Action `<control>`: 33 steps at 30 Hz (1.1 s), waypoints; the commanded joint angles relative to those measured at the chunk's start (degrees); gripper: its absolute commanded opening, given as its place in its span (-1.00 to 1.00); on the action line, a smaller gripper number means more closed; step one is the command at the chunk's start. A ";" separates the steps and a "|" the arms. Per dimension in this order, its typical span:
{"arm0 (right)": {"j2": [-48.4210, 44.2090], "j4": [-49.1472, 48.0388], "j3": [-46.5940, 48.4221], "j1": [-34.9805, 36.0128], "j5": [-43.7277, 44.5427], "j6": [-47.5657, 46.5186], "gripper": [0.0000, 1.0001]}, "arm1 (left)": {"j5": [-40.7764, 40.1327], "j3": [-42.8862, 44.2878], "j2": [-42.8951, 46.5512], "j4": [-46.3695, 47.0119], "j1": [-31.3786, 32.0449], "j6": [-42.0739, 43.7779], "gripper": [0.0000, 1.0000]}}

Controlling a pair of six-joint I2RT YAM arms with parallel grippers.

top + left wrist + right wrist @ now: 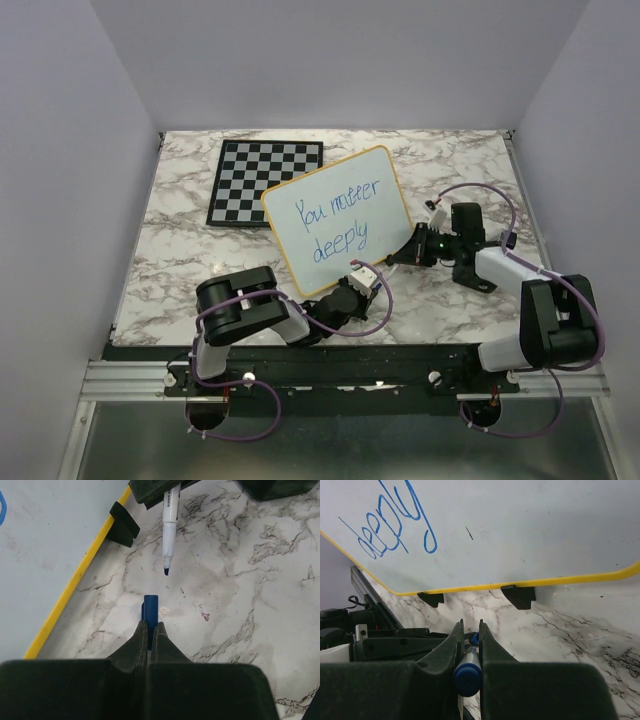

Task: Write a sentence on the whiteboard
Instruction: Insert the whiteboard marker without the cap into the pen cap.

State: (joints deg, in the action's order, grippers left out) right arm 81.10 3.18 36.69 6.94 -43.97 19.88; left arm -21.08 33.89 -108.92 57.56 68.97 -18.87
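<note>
**Marker and cap held apart beside the finished board**

The whiteboard (378, 172) sits in the middle of the counter (175, 250), turned at an angle. In the overhead view its left corner overlaps the near right corner of the chessboard (262, 180); whether the two touch cannot be told. The sentence (340, 243) runs across the board in blue in two lines, "You matter" above "deeply". From the right wrist, the yellow frame shows along the board's near right edge, with two black feet (519, 596) under it against the marble.

The jaws of the left arm (245, 310) are pressed fully together on a blue cap (150, 607), which sticks out past their tips. The jaws of the right arm (545, 325) are closed around the barrel of the marker (170, 510), its blue rear end facing the wrist camera. The marker's dark tip is bare and points at the cap, with a small gap between them. Both are just off the board's near right edge, above the counter.
</note>
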 commanded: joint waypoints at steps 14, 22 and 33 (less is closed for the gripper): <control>3.27 -2.65 -0.30 2.11 3.18 0.95 -0.99 | 2.71 -1.11 -3.66 2.38 -0.06 1.38 -1.00; 4.59 -2.65 0.14 2.29 3.53 1.04 -0.99 | 4.73 -0.58 -4.81 3.17 0.02 2.09 -1.00; 5.82 -2.65 0.14 2.81 3.18 1.13 -0.99 | 4.30 -0.49 -4.63 3.26 -0.06 1.91 -1.00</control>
State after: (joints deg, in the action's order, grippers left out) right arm 86.11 1.50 36.62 9.06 -41.45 20.95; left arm -18.59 33.91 -111.72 63.24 68.95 -17.10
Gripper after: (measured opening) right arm 0.160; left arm 0.017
